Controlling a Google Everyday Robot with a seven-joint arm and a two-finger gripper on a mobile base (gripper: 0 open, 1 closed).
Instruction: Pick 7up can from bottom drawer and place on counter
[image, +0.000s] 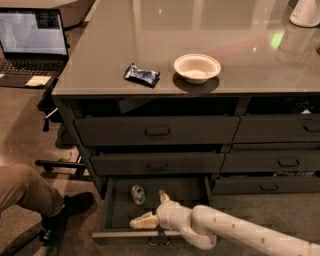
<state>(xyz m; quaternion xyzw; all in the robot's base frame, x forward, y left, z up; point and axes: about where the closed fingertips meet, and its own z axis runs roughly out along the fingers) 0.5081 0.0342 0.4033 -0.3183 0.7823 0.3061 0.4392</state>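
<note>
7up can (138, 194) sits in the pulled-out bottom drawer (119, 212), toward the back. Gripper (153, 208) is inside the drawer, just right of and in front of the can, fingers spread, not touching. On the counter (225, 30) above: wrapper (142, 75) left of bowl (197, 67).

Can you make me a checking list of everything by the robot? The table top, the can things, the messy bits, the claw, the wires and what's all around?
Surface: counter, grey and glossy, over dark drawers.
Job's things: 7up can sits inside the pulled-out bottom drawer, not yet on the counter.
Clutter: white bowl and dark blue wrapper on the counter.
Grippers: gripper open, low over the drawer, right of the can and apart from it.
Cables: nothing seen.
Surroundings: open laptop at the left; a person's leg near the floor.
</note>
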